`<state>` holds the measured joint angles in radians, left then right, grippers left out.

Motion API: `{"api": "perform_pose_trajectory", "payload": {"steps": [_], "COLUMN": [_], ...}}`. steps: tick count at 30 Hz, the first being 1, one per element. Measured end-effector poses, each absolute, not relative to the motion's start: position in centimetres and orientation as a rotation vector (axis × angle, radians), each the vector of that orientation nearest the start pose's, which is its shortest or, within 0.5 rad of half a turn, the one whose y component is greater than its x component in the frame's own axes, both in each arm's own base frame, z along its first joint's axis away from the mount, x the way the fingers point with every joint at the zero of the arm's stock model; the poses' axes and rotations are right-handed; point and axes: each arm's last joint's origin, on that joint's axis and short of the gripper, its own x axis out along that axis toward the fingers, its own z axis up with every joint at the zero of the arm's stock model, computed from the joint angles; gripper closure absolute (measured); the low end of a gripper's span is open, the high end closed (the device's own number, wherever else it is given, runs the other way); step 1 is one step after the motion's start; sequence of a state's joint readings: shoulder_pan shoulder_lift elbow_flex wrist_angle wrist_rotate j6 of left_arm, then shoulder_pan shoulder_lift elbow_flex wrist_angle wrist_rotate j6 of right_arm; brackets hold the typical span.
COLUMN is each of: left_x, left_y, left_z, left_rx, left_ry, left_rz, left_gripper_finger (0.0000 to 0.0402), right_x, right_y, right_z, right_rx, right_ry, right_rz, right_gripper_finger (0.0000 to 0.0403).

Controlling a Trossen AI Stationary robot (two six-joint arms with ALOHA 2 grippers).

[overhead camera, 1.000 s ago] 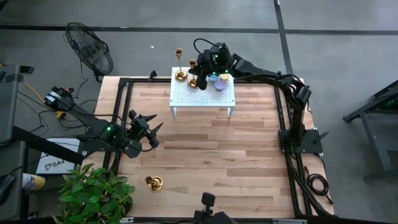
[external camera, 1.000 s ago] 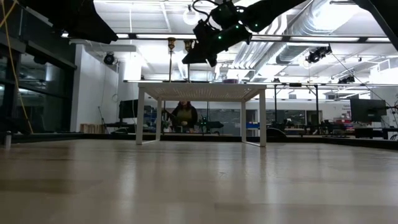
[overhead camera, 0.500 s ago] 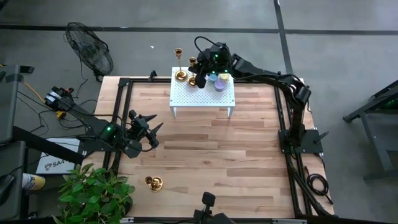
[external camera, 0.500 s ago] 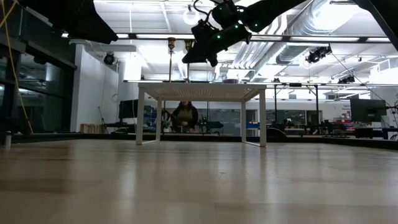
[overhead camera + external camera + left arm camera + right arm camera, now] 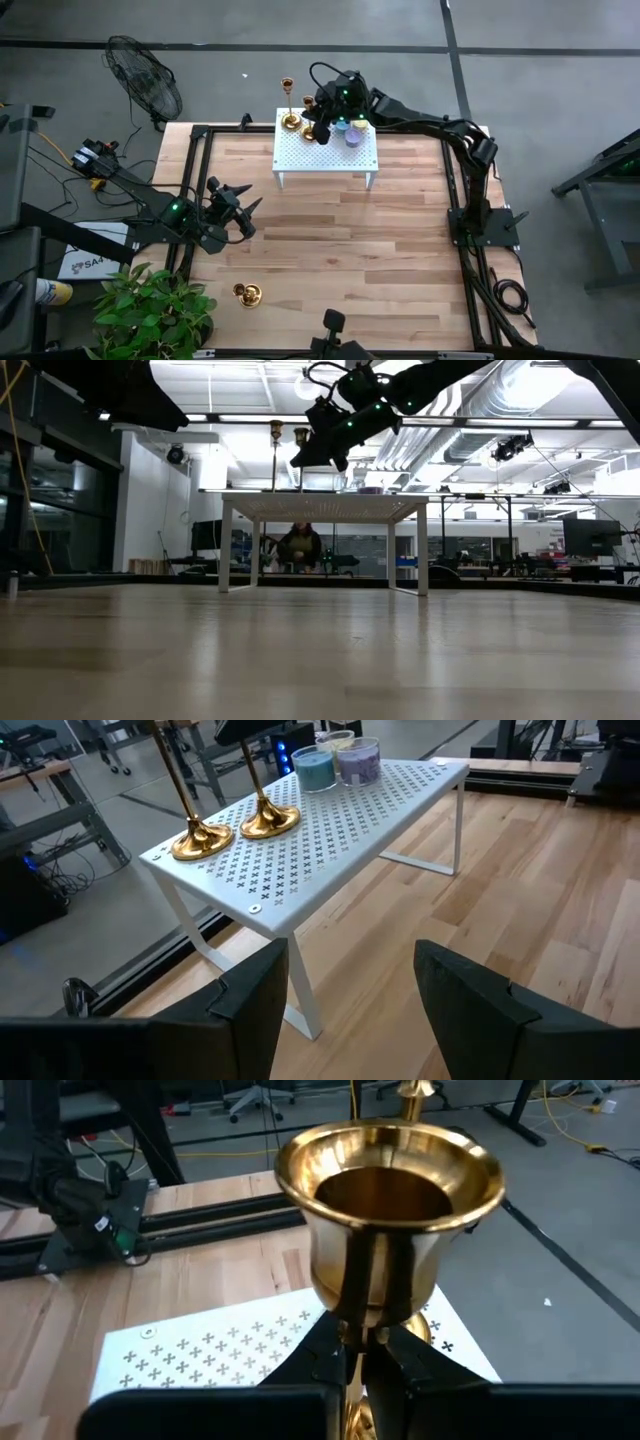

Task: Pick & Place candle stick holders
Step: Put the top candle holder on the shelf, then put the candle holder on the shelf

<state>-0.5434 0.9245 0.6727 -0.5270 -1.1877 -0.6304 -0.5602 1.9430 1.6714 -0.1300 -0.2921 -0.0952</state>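
Two gold candle stick holders are on the far left corner of the white perforated stand [image 5: 340, 160]. One [image 5: 289, 118] stands free on its round base [image 5: 203, 839]. My right gripper [image 5: 318, 118] is shut on the stem of the other [image 5: 390, 1210]. The third holder [image 5: 247, 294] is on the wooden table near its near left corner. My left gripper [image 5: 350, 1010] is open and empty above the table's left side [image 5: 240, 210], facing the stand. My right gripper pinches the thin stem [image 5: 353, 1342] of the holder between its two fingers [image 5: 325, 1365], just below the small cup top [image 5: 390, 1180]. The holder stands upright, and its round base [image 5: 268, 820] rests on the stand.
Blue [image 5: 315, 765] and purple [image 5: 358, 760] candles in glass jars stand on the stand's far right part, right beside my right gripper. A fan [image 5: 145, 85] and a plant [image 5: 150, 310] lie off the table's left side. Metal rails [image 5: 190, 180] frame the table.
My right gripper has hardly moved above the stand, still shut on the holder's stem. The holder stays upright.
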Motion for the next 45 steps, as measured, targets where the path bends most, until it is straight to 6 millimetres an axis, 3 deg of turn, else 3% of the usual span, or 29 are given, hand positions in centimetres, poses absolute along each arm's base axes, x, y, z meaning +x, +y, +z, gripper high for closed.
{"api": "perform_pose_trajectory", "payload": {"steps": [5,17,23,30,45], "left_x": [15.9,15.9,15.9,15.9,15.9], "left_y": [-6.4,-6.5,-6.5,-6.5,-6.5], "left_z": [25.6,25.6,25.6,25.6,25.6], "left_rx": [0.005,0.003,0.001,0.000,-0.001], "left_ry": [0.293,0.293,0.292,0.292,0.295], "left_rz": [0.728,0.727,0.727,0.726,0.723], "left_gripper_finger": [0.0190,0.0190,0.0190,0.0190,0.0190], "right_x": [39.1,39.0,38.4,36.7,30.5], "right_y": [-23.5,-23.6,-23.3,-22.6,-18.5], "right_z": [30.4,30.2,31.3,32.6,36.3], "right_rx": [0.080,0.089,0.080,0.063,0.106], "right_ry": [0.382,0.394,0.388,0.469,0.739], "right_rz": [-0.246,-0.252,-0.263,-0.297,-0.266], "right_gripper_finger": [0.0381,0.0287,0.0242,0.0209,0.0206]}}
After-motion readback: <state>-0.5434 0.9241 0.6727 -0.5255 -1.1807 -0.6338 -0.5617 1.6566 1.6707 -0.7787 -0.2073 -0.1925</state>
